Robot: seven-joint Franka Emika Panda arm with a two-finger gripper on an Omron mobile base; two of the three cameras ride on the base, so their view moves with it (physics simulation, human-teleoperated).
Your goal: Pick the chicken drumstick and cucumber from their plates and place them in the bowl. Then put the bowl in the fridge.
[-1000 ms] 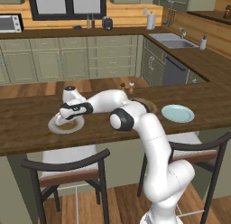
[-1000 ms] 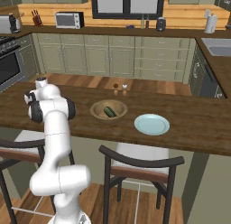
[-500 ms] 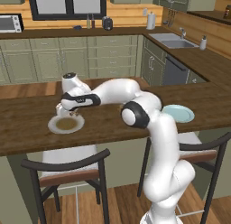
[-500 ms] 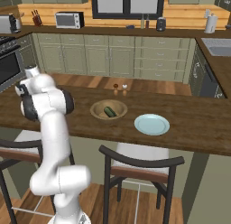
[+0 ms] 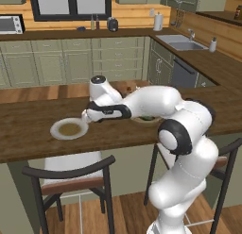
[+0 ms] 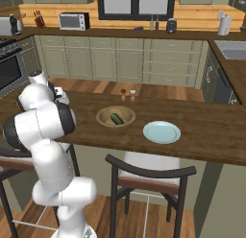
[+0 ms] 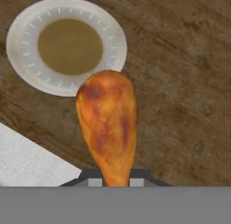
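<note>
3 cameras cover the scene. The left base view sits behind the arm on its left, elevated, facing forward and down over the wooden counter (image 5: 28,129); the arm rises from the lower right. The right base view sits behind on the right, same pitch; the arm rises from the lower left. Both are mid-range and share the counter, the far cabinets and the window wall. The hand view looks along the gripper, steeply down at the counter from close range, taking in the white plate (image 7: 27,60), which the left base view also covers (image 5: 69,129).
</note>
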